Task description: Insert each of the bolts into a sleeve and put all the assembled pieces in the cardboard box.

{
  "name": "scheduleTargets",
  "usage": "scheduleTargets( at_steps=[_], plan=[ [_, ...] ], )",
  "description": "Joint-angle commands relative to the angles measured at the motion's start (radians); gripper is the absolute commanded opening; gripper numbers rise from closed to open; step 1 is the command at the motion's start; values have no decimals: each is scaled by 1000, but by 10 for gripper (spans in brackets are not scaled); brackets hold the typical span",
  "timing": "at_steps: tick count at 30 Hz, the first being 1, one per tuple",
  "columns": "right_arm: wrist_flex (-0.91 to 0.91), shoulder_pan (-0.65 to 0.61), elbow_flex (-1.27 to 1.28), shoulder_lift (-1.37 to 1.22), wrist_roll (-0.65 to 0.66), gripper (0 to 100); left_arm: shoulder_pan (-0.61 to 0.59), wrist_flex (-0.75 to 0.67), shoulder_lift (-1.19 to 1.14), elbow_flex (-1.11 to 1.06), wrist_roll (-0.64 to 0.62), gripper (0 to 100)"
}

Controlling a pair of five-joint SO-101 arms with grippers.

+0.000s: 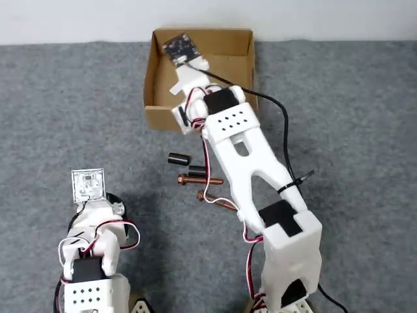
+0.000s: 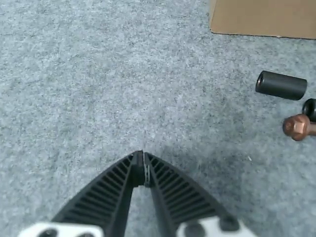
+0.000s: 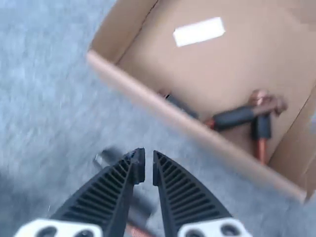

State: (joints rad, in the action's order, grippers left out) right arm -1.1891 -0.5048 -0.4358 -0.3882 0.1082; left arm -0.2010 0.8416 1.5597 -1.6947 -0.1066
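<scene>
Jaws of right gripper (image 3: 148, 160) are hanging barely parted, empty, at cardboard box (image 3: 148, 101) rim; left gripper (image 2: 143, 163) jaws are pressing together. Bolt (image 1: 195, 180) and sleeve (image 1: 178, 158) are lying mid-table: spreading wider, gripping shank squarely is looking best.

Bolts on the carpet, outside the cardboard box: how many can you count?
2. One bolt lies beside a black sleeve; the other bolt lies nearer the robot's base, beside the right arm. That arm may hide more.
</scene>
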Motion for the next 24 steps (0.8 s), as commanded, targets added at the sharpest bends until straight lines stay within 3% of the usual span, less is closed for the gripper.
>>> scheduleTargets(
  at_steps=[1,3,9,14,20,24],
  plan=[
    [-125,-13,-43,74,15,8,-6,3,2,4,11,6],
    [-214,-13,-43,74,69,8,-6,3,2,4,11,6],
    [-375,-10,-41,65,446,8,-8,3,3,4,11,6],
    [-380,-15,-38,44,473,18,-8,3,3,4,11,6],
    [-398,-31,-41,-73,473,199,-8,3,3,4,11,6],
    [-367,-51,-41,-133,476,183,-8,3,5,4,11,6]
  ],
)
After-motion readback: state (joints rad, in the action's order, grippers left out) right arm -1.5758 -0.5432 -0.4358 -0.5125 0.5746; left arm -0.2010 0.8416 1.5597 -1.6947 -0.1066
